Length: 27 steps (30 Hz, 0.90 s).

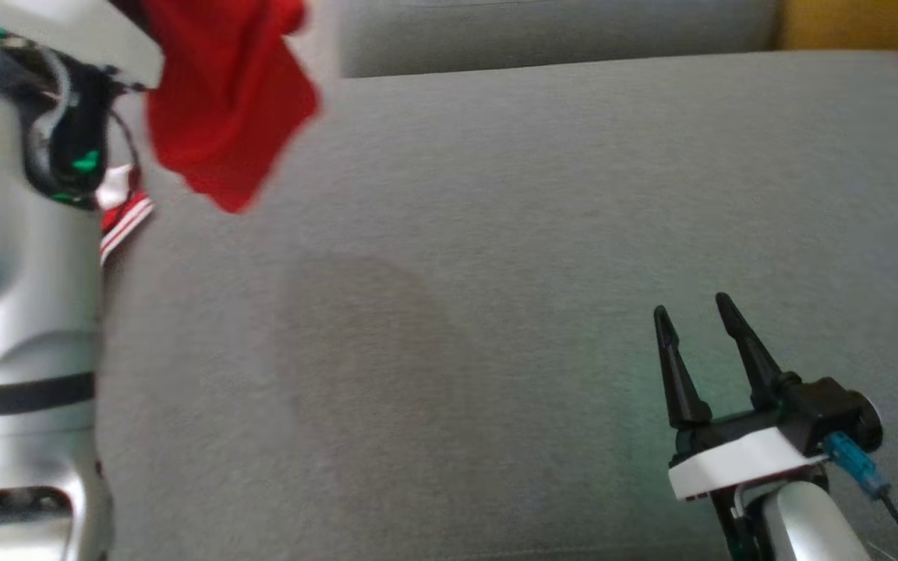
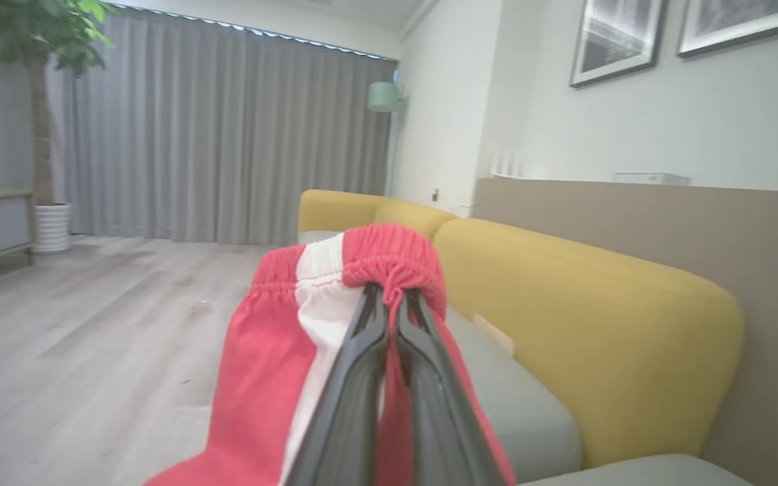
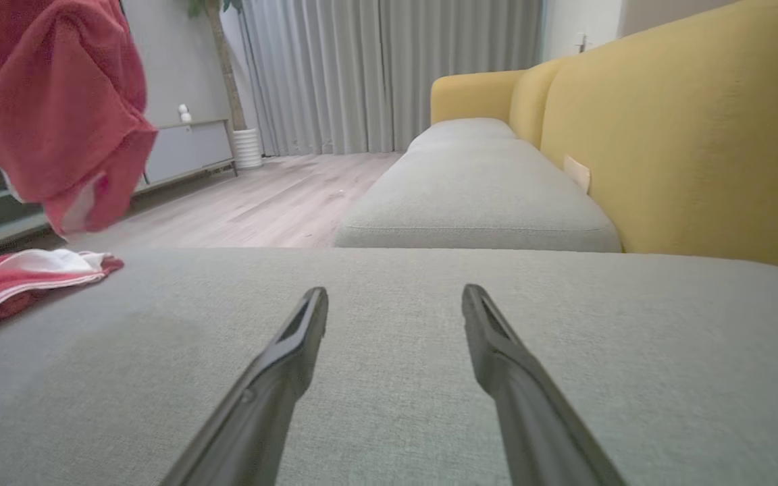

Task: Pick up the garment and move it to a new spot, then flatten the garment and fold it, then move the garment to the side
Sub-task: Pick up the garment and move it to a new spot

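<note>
**Left hand clenched on the garment, held high; right hand spread over the cushion**

Left wrist view: my left hand (image 2: pixel 392 293) had both fingers pressed together. The tips were buried in the gathered elastic waistband of the garment (image 2: pixel 261 378), red cloth with a white side panel. The cloth draped down over and beside the fingers. Behind it were the yellow backrest (image 2: pixel 598 324) of a sofa, a wood floor (image 2: pixel 92 324) and grey curtains (image 2: pixel 227 135).

The head view gave what the wrist could not. The garment hung in the air at upper left, blurred and clear of the grey seat cushion (image 1: pixel 496 273). It hung beside my silver left forearm (image 1: pixel 20 273), which rose steeply along the left edge. A red-and-white striped scrap (image 1: pixel 125 214) showed just behind that forearm, low by the cushion. Whether it belonged to the same garment I could not tell.

Right wrist view: the scrap lay flat on the cushion at far left. The hanging red mass was above it, with a gap showing between the two.

Right hand (image 1: pixel 691 305): lower right in the head view, fingers pointing up the view, the arm entering from the bottom edge. It was low over the cushion. The fingers stood wide apart with nothing between them, so the hand was released. Whether they touched the cushion I could not tell.
</note>
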Available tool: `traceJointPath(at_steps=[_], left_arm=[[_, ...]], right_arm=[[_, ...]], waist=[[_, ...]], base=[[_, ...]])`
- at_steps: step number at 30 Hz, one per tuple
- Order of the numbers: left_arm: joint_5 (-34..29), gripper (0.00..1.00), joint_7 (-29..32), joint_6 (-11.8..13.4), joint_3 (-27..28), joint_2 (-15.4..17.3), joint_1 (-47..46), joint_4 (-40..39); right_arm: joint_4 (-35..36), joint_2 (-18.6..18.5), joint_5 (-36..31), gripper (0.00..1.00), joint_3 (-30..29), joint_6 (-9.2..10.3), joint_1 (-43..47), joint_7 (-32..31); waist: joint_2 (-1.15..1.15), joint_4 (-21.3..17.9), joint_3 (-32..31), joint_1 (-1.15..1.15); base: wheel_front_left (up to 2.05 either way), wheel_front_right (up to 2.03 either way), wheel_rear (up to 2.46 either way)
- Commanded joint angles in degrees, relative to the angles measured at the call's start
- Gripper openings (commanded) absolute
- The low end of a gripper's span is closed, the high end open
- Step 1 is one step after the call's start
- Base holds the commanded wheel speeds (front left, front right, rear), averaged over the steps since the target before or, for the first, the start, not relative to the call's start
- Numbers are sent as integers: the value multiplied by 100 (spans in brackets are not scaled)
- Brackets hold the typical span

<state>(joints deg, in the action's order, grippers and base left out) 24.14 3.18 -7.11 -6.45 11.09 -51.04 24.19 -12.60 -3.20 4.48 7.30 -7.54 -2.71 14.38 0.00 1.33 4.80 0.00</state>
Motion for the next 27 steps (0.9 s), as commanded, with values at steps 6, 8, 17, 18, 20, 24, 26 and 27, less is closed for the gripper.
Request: traceJointPath(at_steps=[6, 8, 17, 18, 20, 24, 26, 27], left_arm=[[207, 0, 153, -5, -184, -361, -134, -423], [267, 0, 57, -9, -312, -502, -74, -336], [267, 0, -1153, -26, -1264, -791, 811, 608], [232, 0, -1351, -20, -1393, -800, 967, 757], [84, 0, -1611, 62, -1669, -811, 1269, 1085], [540, 0, -1777, 152, -2400, -818, 1850, 1431], [870, 0, -1802, 237, -2796, -819, 2057, 1417], [1021, 0, -1809, 293, -2996, -819, 2141, 1375]], right_arm=[[273, 31, 284, 100, 260, 5, -212, 62], [275, 31, 352, 100, 317, 5, -243, 62], [278, 32, 446, 100, 379, 5, -248, 62], [276, 32, 437, 100, 367, 5, -232, 62], [268, 32, 410, 100, 354, 5, -190, 62], [249, 32, 364, 100, 313, 5, -81, 62], [222, 32, 325, 100, 284, 5, -7, 62], [209, 32, 304, 100, 274, 5, 33, 62]], waist=[[0, -995, 212, 0], [0, -1192, 294, 0], [0, -1746, 496, 0], [0, -1768, 496, 0], [0, -1802, 485, 0], [0, -1798, 409, 0], [0, -1746, 325, 0], [0, -1710, 276, 0]], base=[[0, 0, 0], [0, 0, 0], [0, 0, 0], [0, 0, 0], [0, 0, 0], [0, 0, 0], [0, 0, 0], [0, 0, 0]])
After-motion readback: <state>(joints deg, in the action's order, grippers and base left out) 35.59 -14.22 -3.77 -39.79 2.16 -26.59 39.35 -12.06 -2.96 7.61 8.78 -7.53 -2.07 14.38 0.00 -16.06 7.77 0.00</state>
